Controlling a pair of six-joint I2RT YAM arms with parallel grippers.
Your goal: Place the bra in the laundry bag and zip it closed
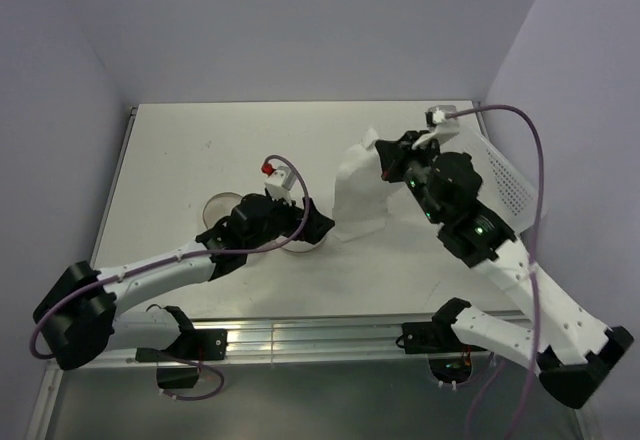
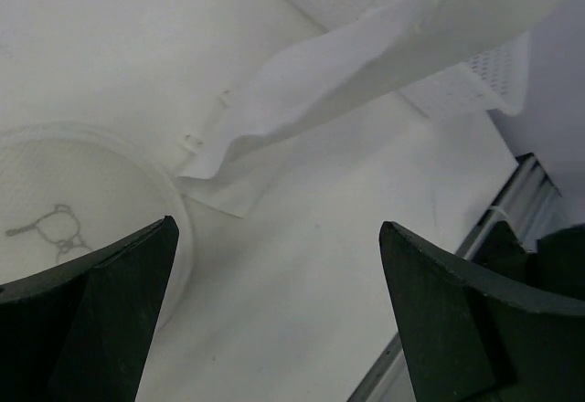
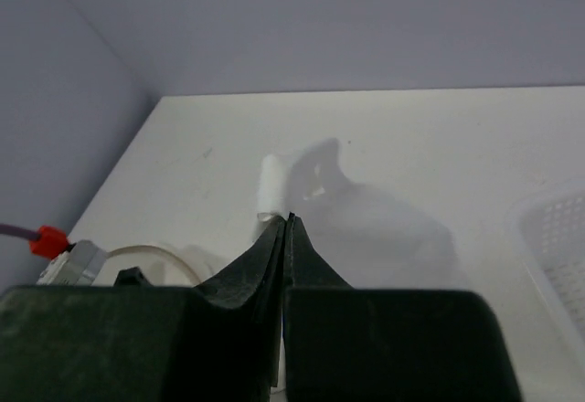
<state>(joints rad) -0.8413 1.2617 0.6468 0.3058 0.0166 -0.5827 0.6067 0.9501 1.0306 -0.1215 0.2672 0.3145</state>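
The bra is a limp off-white cloth hanging from my right gripper, which is shut on its upper edge; its lower edge reaches down to the table. In the right wrist view the jaws are pressed together with a strip of the bra showing above the tips. The laundry bag, round and white with the black eyeglasses mark on its lid, lies by my left finger. My left gripper is open and empty, low over the table between bag and bra. In the top view the bag is mostly hidden under my left gripper.
A white perforated plastic tray stands at the right behind my right arm; it also shows in the left wrist view and the right wrist view. A round greyish disc lies left of my left arm. The table's metal front rail is near.
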